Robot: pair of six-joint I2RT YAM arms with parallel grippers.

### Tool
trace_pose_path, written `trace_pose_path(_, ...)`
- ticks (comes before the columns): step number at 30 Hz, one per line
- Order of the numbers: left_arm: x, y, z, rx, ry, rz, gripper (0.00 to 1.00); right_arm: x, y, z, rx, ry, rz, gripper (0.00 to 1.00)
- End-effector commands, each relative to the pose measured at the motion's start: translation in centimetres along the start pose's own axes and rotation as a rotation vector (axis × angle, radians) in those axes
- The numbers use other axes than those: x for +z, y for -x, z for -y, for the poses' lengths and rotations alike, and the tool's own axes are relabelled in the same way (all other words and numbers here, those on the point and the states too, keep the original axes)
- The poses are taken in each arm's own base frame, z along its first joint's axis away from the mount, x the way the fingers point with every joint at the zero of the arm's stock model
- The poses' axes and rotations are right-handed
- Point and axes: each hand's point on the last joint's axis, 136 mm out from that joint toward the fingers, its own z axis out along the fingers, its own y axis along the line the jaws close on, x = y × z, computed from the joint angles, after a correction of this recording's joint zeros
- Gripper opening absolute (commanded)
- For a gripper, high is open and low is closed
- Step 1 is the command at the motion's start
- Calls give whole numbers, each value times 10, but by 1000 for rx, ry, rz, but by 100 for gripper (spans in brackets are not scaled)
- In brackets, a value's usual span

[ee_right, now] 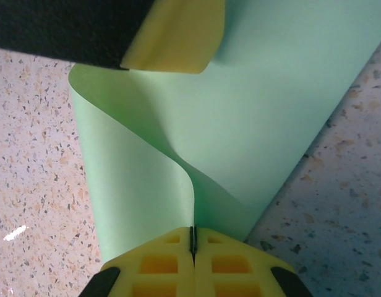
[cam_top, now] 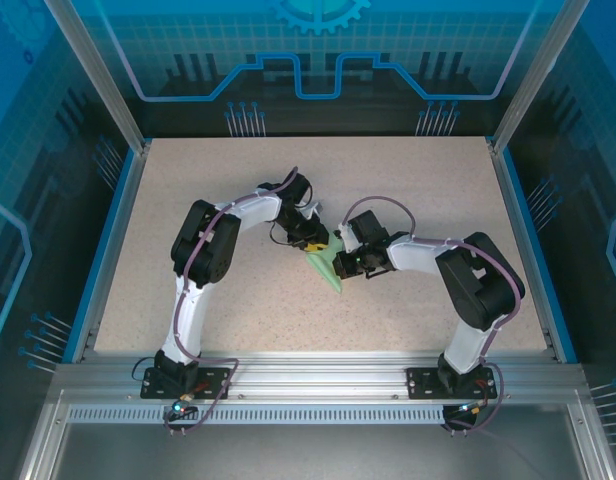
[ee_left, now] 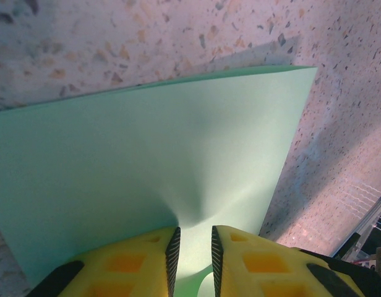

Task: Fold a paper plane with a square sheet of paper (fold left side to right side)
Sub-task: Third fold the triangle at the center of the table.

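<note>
1. The square sheet of paper [cam_top: 329, 270], pale mint green, is near the middle of the speckled table [cam_top: 188, 200], between the two grippers, which meet over it.
2. The right gripper [ee_right: 192, 247] has its yellow fingers [ee_right: 234, 266] pressed flat together, with an edge of the paper clamped between them and seen edge-on in the seam.
3. From that pinch, the right wrist view shows the sheet [ee_right: 271, 111] rising in a soft S-curve. One part bows up and away while the rest lies along the tabletop [ee_right: 29, 154].
4. The left gripper [ee_left: 195, 260] has its fingers [ee_left: 141, 263] a narrow gap apart. Green paper shows through the gap, and the sheet [ee_left: 147, 161] puckers toward the fingertips.
5. In the left wrist view, the far edge of the paper is lifted slightly and throws a shadow on the table [ee_left: 116, 37].
6. In the right wrist view, one yellow fingertip [ee_right: 172, 37] of the left gripper rests over the upper part of the sheet.
7. From above, the left gripper [cam_top: 316, 245] sits at the upper end of the paper and the right gripper [cam_top: 341, 265] just beside its right edge.
</note>
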Motion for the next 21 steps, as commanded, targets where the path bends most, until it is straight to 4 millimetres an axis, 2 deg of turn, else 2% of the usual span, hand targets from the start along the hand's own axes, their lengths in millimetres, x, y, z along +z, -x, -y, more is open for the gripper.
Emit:
trace_pose_path(1,22,-16,-25,-52,82,-68,25,4,-4,0,-20,-17,-31,3)
trace_pose_path(8,12,-11,-16,-19,78,-47,30,6,-13,0,-27,-22,-64,3)
trace_pose_path(16,-35,16,19,79,65,43,34,10,-26,2,-31,-30,-111,2)
trace_pose_path(21,-67,23,21,102,82,119,36,10,-28,4,-32,-35,-121,2)
